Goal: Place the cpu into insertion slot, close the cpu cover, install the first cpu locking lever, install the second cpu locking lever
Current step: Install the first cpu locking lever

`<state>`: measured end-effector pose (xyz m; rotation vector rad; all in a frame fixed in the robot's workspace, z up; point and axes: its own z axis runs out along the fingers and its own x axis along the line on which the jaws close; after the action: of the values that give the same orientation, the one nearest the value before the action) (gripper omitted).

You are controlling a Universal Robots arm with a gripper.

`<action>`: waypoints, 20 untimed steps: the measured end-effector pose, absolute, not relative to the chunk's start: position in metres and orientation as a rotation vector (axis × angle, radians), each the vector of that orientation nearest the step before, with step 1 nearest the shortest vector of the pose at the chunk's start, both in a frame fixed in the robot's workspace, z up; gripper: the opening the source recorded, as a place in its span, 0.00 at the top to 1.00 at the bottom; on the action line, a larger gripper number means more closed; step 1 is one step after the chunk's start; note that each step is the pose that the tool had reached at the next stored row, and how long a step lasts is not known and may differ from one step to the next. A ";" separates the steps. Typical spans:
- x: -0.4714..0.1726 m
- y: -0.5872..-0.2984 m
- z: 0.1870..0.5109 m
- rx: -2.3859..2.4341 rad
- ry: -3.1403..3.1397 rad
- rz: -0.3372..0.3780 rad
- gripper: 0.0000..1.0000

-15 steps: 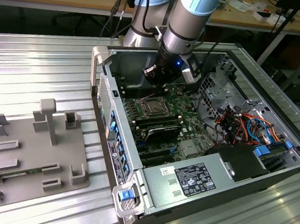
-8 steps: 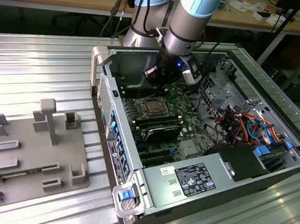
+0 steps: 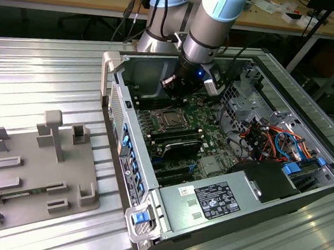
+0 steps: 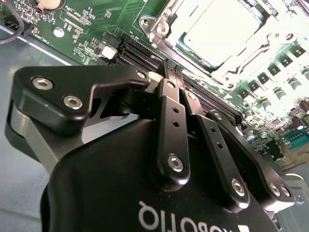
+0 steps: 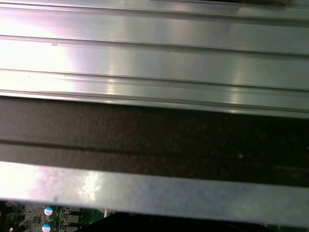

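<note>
The cpu [image 4: 223, 28] lies flat in the insertion slot [image 3: 168, 118] on the green board, its silvery top showing through the cut-out of the cpu cover [image 4: 163, 23]. The cover lies down flat around it. A thin metal lever [image 4: 251, 57] runs along the cover's near edge; whether it is latched I cannot tell. My gripper [image 4: 170, 67] hangs above the board a little short of the socket, its two black fingers [image 4: 166, 111] pressed together with nothing between them. In the exterior view the gripper [image 3: 180, 91] hovers just behind the socket, inside the open computer case.
Long black memory slots [image 4: 137, 50] lie between gripper and socket. The case walls [image 3: 126, 127] surround the board, with a power supply [image 3: 219, 201] and coloured cables [image 3: 270, 139] on the exterior view's right. A grey fixture plate [image 3: 30, 172] rests on the ribbed metal table [image 5: 154, 58].
</note>
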<state>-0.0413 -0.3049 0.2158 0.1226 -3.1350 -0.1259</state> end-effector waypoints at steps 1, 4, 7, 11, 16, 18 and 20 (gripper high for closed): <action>-0.041 -0.305 0.215 0.123 -3.135 -0.126 0.89; -0.041 -0.305 0.214 0.123 -3.135 -0.126 0.89; -0.041 -0.305 0.213 0.123 -3.135 -0.126 0.89; -0.041 -0.305 0.209 0.123 -3.135 -0.126 0.89; -0.041 -0.305 0.207 0.123 -3.135 -0.126 0.89; -0.041 -0.305 0.207 0.123 -3.135 -0.126 0.89; -0.041 -0.305 0.207 0.123 -3.135 -0.126 0.89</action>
<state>-0.0414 -0.3049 0.2072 0.1226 -3.1350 -0.1260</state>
